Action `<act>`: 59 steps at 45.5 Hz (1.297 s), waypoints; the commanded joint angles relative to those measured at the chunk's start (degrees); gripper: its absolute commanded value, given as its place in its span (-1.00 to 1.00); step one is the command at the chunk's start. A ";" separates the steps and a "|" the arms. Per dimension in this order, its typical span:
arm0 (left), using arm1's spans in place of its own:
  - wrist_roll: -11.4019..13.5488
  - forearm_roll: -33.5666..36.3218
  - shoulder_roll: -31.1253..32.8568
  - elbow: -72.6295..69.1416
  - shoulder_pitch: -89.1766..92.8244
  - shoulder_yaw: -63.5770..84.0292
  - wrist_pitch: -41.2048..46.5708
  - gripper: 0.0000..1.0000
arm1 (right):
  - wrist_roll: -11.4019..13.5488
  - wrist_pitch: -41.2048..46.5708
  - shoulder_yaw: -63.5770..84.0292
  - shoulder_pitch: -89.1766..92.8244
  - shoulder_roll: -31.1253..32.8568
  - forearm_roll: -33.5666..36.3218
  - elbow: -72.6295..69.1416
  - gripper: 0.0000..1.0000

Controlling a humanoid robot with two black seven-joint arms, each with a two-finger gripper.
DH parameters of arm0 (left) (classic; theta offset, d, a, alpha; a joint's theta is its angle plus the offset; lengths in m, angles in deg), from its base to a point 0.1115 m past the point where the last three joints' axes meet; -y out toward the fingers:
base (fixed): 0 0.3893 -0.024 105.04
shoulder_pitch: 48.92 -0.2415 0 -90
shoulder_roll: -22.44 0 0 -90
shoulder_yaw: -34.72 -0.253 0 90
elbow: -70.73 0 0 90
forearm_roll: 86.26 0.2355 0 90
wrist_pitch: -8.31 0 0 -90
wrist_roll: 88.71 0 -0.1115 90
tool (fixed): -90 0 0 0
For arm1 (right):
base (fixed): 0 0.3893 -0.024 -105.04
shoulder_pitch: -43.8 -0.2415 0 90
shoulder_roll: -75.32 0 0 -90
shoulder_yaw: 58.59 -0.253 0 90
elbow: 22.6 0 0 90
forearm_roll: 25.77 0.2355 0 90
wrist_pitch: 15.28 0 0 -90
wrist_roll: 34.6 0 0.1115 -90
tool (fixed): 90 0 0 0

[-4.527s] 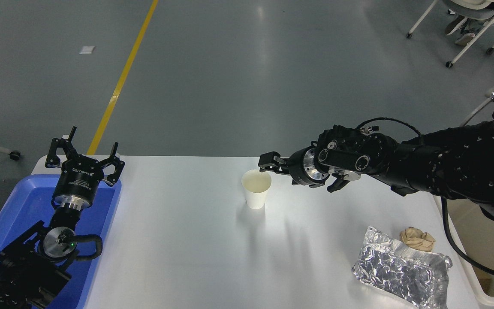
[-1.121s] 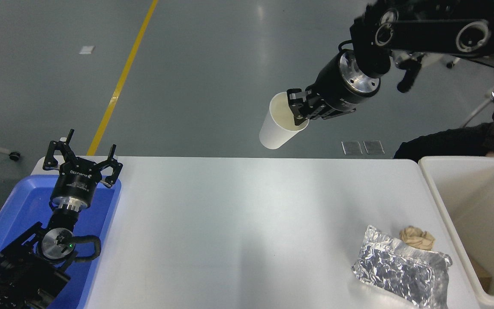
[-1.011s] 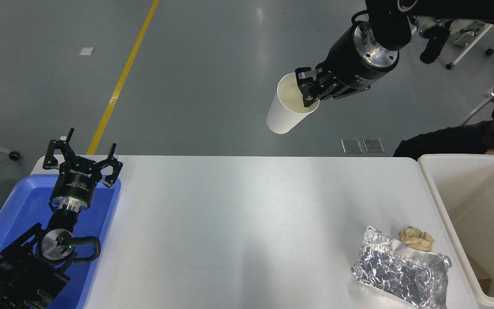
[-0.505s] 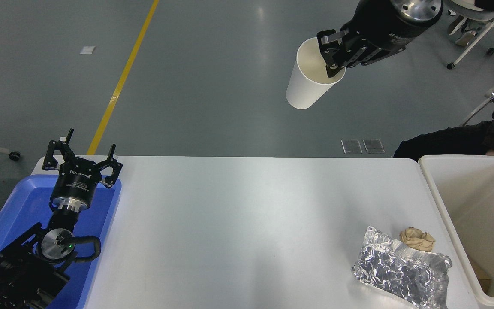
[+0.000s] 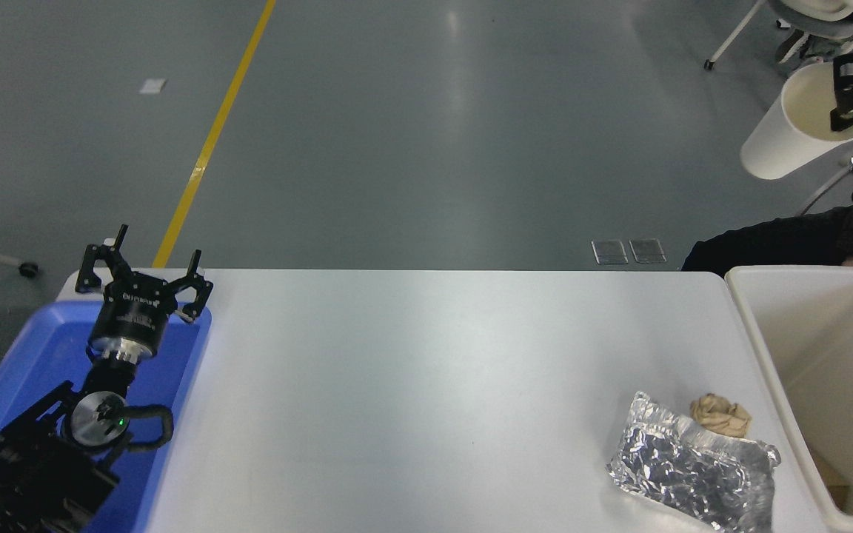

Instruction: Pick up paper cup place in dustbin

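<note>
The white paper cup (image 5: pixel 785 137) hangs high in the air at the upper right, tilted, its cream inside facing me. My right gripper (image 5: pixel 852 104) is shut on the cup's rim, with most of the arm out of the picture. The off-white dustbin (image 5: pixel 760 337) stands at the table's right end, below and in front of the cup. My left gripper (image 5: pixel 144 272) is open and parked over the blue tray (image 5: pixel 19 370) at the lower left.
A crumpled foil bag (image 5: pixel 693 466) and a brown paper ball (image 5: pixel 720 414) lie on the white table (image 5: pixel 426 385) near the dustbin. A person's dark sleeve (image 5: pixel 789 240) shows beyond the bin. Chair legs stand at the top right.
My right gripper has carried the cup up off the table and then far to the right, from above the table's middle to above the dustbin's side. The left arm has stayed parked.
</note>
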 commanded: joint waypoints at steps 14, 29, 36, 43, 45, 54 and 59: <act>0.00 0.04 0.08 0.06 0.15 -0.09 -0.06 1.00 | -0.56 -35.94 -20.96 50.74 -2.56 27.30 13.44 -1.00; 0.00 0.04 -0.01 -0.03 0.24 -0.18 -0.06 1.00 | -0.47 -38.06 -53.21 79.93 -22.78 33.63 38.67 -1.00; 0.00 0.04 0.08 0.06 0.24 -0.18 -0.06 1.00 | -0.47 -38.24 -62.01 85.03 -27.80 33.90 43.42 -1.00; 0.00 0.04 -0.01 0.06 0.24 -0.18 -0.06 1.00 | -0.47 -38.33 -65.88 86.97 -30.79 34.16 45.09 -1.00; 0.00 0.04 0.08 0.06 0.24 -0.18 -0.06 1.00 | -0.47 -38.33 -66.50 87.85 -31.32 34.16 45.62 -1.00; 0.00 0.04 -0.01 -0.03 0.24 -0.18 -0.06 1.00 | -0.47 -38.33 -67.56 89.34 -33.16 34.60 46.15 -1.00; 0.00 0.04 -0.01 -0.03 0.24 -0.18 -0.06 1.00 | -0.47 -38.33 -67.56 89.43 -33.25 34.60 46.15 -1.00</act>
